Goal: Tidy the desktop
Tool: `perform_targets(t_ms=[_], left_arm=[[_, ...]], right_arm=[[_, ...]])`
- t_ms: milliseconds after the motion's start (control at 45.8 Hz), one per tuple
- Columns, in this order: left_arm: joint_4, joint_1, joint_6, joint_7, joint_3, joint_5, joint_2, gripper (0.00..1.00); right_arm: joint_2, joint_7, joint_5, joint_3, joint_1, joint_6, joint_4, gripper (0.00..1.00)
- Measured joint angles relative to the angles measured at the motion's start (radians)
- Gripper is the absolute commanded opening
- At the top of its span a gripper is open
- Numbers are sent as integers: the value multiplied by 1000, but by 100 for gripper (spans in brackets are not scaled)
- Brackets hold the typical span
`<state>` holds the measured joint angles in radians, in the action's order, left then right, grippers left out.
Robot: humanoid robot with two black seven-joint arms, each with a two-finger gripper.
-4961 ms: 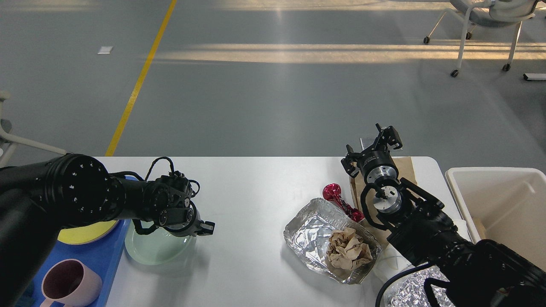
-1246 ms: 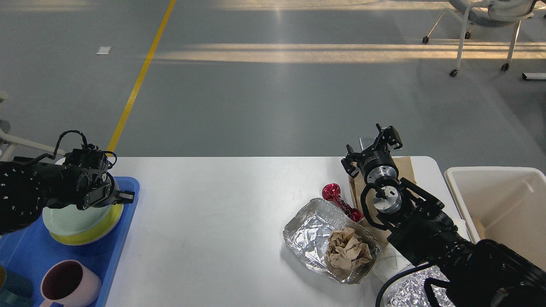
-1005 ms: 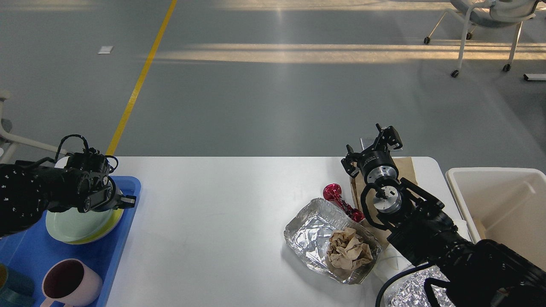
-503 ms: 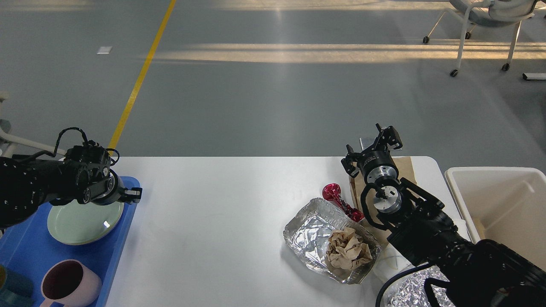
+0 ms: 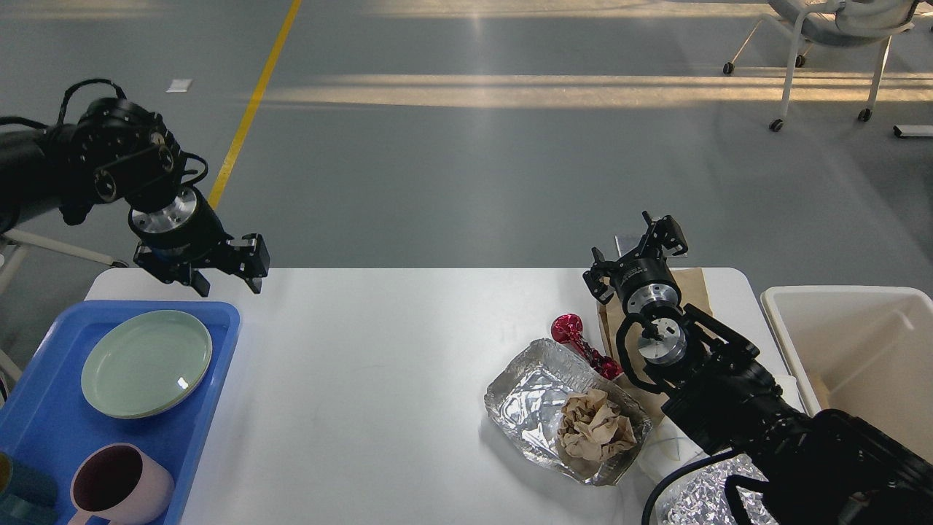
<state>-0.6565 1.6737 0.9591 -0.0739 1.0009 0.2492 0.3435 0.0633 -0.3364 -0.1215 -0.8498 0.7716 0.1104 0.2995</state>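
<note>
- The desktop (image 5: 364,408) was a large, smooth, matte white top with rounded corners, its long axis running left to right across the view; it filled the lower half of the picture, under both arms.
- The off-white plastic bin (image 5: 838,321) stood just off the right end of the desktop, deep and straight-walled.
- The blue plastic tray (image 5: 211,343) lay at the left end, glossy and low-rimmed, holding a pale green plate (image 5: 146,363) and a pink mug (image 5: 120,485) with a dark inside.
- What was left to clear sat towards the right: a crinkled foil tray (image 5: 532,397), its long axis slanting from far-left to near-right, with a crumpled brown paper ball (image 5: 594,426) inside it.
- Just behind the foil tray lay a shiny red wrapper (image 5: 576,339), twisted and narrow, next to a flat brown paper bag (image 5: 696,281).
- The right gripper (image 5: 641,248) hung at the far edge, above the paper bag; the litter lay nearer the robot and slightly left of it. Its fingers were seen end-on and dark, so whether they stood apart or together could not be told.
- The left gripper (image 5: 222,281) hovered above the tray's far right corner, fingers spread apart and holding nothing, well apart from the litter.
- Judged from this, the right arm was much the nearer one for the foil tray and wrapper, with the bin on its outer side.
</note>
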Motion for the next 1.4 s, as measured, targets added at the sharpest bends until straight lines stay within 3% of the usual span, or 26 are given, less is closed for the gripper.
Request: perform_targets(t_ms=[459, 656, 874, 1071, 1224, 1399], left_arm=[[-348, 565, 1, 0, 2, -46, 154, 69], [-428, 775, 1, 0, 1, -46, 203, 69], [-491, 966, 1, 54, 0, -57, 256, 69], [-488, 963, 1, 65, 1, -58, 249, 69], [-411, 809, 1, 62, -1, -58, 209, 69], [-237, 573, 1, 61, -20, -66, 132, 69]], right_arm=[[0, 0, 0, 0, 0, 0, 0, 100], [0, 0, 0, 0, 0, 0, 0, 100], [0, 0, 0, 0, 0, 0, 0, 100], [0, 0, 0, 0, 0, 0, 0, 100], [0, 0, 0, 0, 0, 0, 0, 100], [0, 0, 0, 0, 0, 0, 0, 100]])
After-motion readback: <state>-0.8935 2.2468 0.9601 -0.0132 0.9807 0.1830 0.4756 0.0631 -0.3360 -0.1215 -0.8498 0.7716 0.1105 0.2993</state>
